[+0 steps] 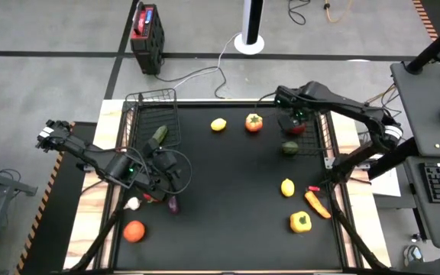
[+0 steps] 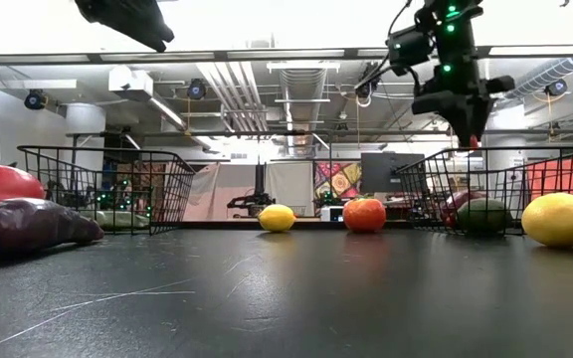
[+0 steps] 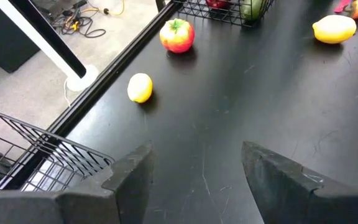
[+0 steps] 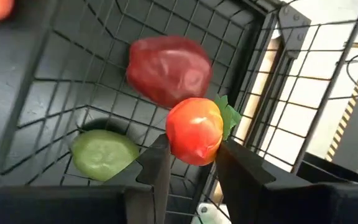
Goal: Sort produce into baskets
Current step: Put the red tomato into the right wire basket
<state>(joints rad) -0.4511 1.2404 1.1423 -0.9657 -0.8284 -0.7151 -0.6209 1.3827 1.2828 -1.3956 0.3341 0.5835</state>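
My right gripper is shut on a red-orange tomato with a green leaf. It hangs over the right wire basket, which holds a dark red pepper and a green piece. My left gripper is open and empty above the table, beside the left basket, which holds a green cucumber. A purple eggplant, a white garlic and an orange tomato lie near it on the table. My right gripper pinches the tomato between its two fingers, one on each side of its lower body. The fingers point down from above. The tomato is lifted clear, above the basket's floor and the two pieces lying there.
On the black tabletop lie a lemon and a red tomato at the far middle. A second lemon, an orange-red long piece and a yellow pepper lie at the near right. A red-and-black box stands on the floor beyond the table.
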